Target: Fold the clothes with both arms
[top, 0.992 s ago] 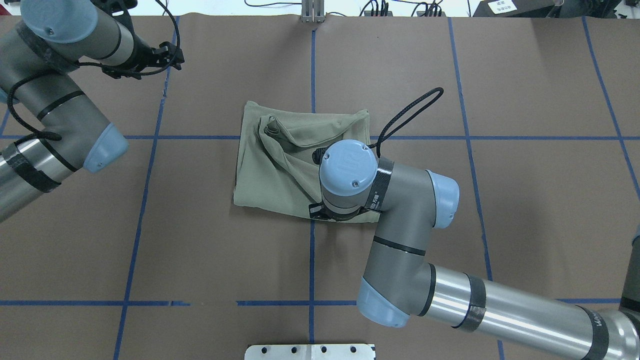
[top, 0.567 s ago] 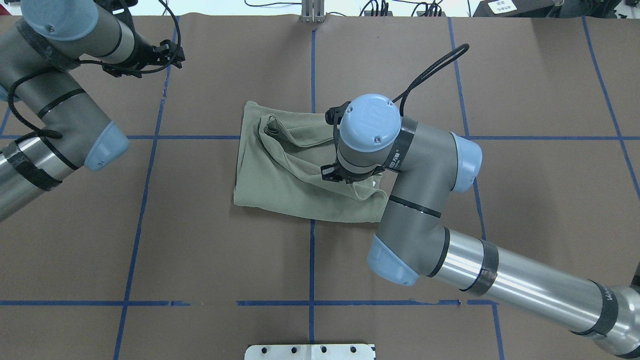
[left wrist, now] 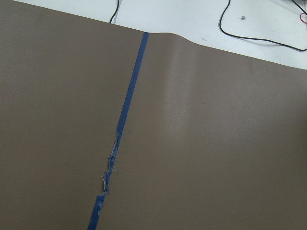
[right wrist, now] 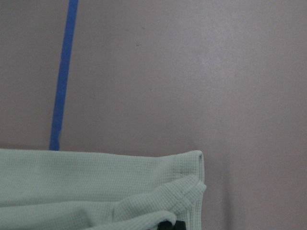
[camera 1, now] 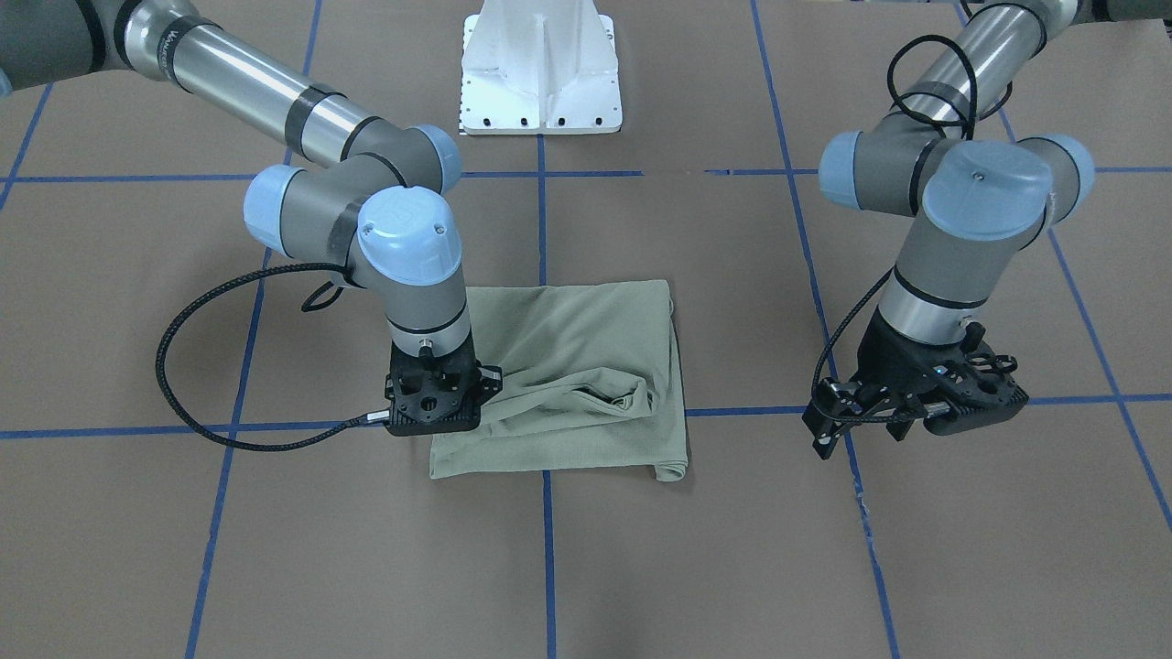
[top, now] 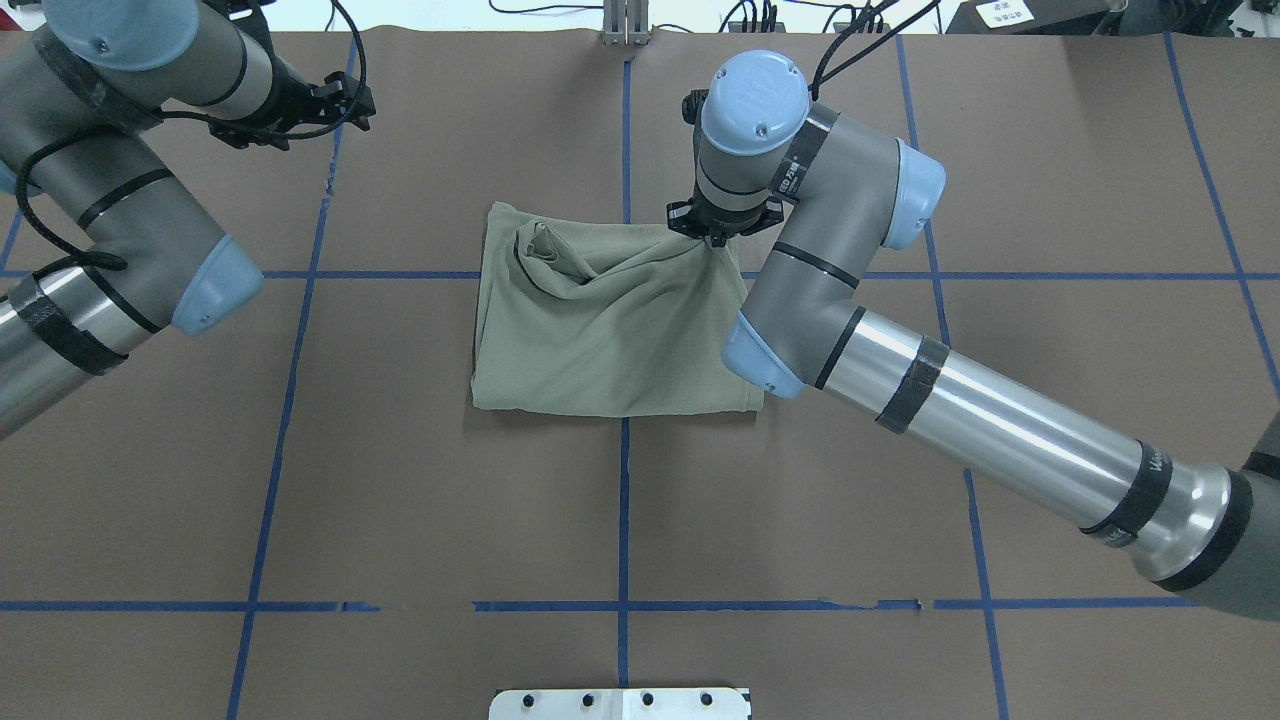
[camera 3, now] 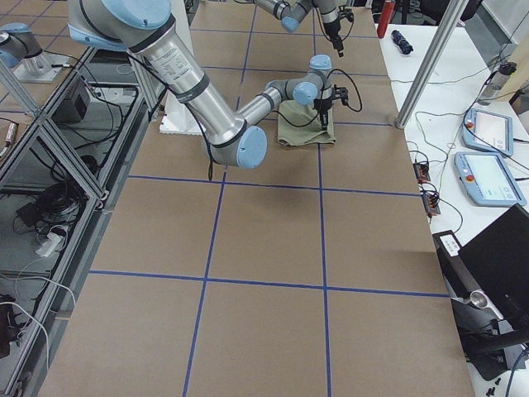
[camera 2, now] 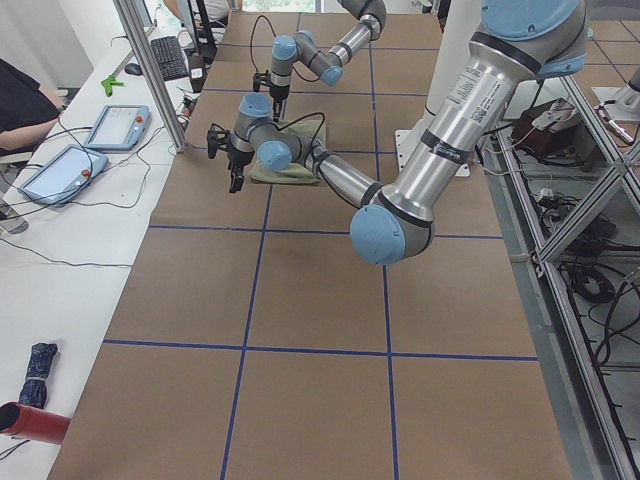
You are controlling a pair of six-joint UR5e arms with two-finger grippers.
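1. Clock hours taken from the overhead view, with 12 on the side far from the robot.
2. In the middle of the brown table [top: 400, 500], on a crossing of blue tape lines [top: 624, 500]: a green shirt [top: 600, 340], folded into a rough square.
3. Looks flat and smooth toward 6 o'clock. Bunches up into a lump [top: 545, 250] near 11 o'clock.
4. At the shirt's 1 o'clock corner: the right gripper [top: 708, 232], pointing straight down.
5. Pinches that corner, with the cloth pulled into long creases that run toward it.
6. Up close from the right wrist: the same corner of the shirt, hem doubled over, with a black bit of finger [right wrist: 170, 226] just under it at the bottom edge.
7. Off at 10 o'clock from the shirt and well apart from it: the left gripper [top: 358, 103], tilted slightly above the table.
8. Spread apart, with nothing between its tips.
9. From the left wrist: bare brown table, one tape line, frayed partway along, and a white surface with cables beyond the edge.
10. At 6 o'clock, at the near edge of the table: a white base plate [top: 620, 703].
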